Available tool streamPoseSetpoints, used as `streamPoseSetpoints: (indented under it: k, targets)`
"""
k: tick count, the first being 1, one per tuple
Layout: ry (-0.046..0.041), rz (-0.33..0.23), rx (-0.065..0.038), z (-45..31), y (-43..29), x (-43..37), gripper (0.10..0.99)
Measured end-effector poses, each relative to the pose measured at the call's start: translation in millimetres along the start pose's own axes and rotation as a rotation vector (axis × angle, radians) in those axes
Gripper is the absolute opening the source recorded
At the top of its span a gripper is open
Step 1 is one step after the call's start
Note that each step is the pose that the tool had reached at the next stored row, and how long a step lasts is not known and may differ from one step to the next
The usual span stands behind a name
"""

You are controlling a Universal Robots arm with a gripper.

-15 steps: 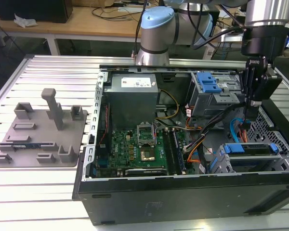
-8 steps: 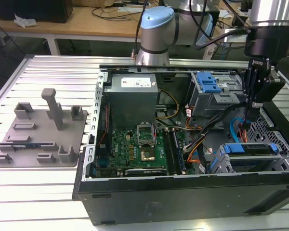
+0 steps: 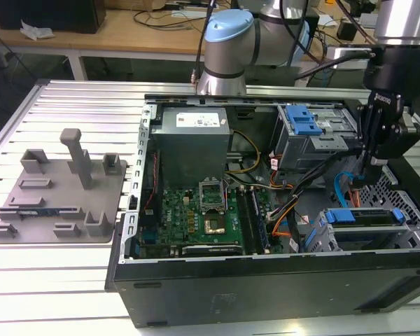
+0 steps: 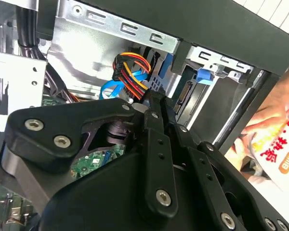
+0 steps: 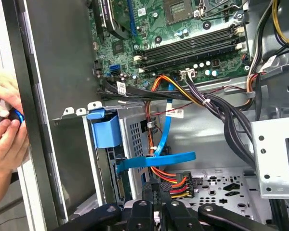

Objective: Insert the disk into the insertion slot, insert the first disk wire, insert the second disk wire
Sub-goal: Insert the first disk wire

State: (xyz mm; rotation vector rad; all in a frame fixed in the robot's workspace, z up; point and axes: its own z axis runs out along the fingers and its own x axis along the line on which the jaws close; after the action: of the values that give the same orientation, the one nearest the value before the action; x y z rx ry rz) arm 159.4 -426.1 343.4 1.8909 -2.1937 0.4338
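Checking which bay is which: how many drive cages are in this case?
2. A taller cage with a blue latch, farther back on the exterior view's right; the low insertion slot nearer the camera. The gripper, shut on a disk wire, hangs between them. More may be hidden.

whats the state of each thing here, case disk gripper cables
case: lying flat, side open
disk: seated in the slot
gripper: shut on the power plug
power plug: held, apart from the disk
blue cable: end at the disk's edge, cannot tell if plugged in
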Motion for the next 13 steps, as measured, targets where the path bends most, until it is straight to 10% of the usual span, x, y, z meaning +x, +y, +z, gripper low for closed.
streamPoseSetpoints:
  k: [4, 13]
  targets:
    - [-0.0279, -0.012, 0.000, 0.6, -2.0, 6.1, 0.165]
    - [-0.0416, -0.032, 0.006, 1.2, -3.0, 8.8, 0.165]
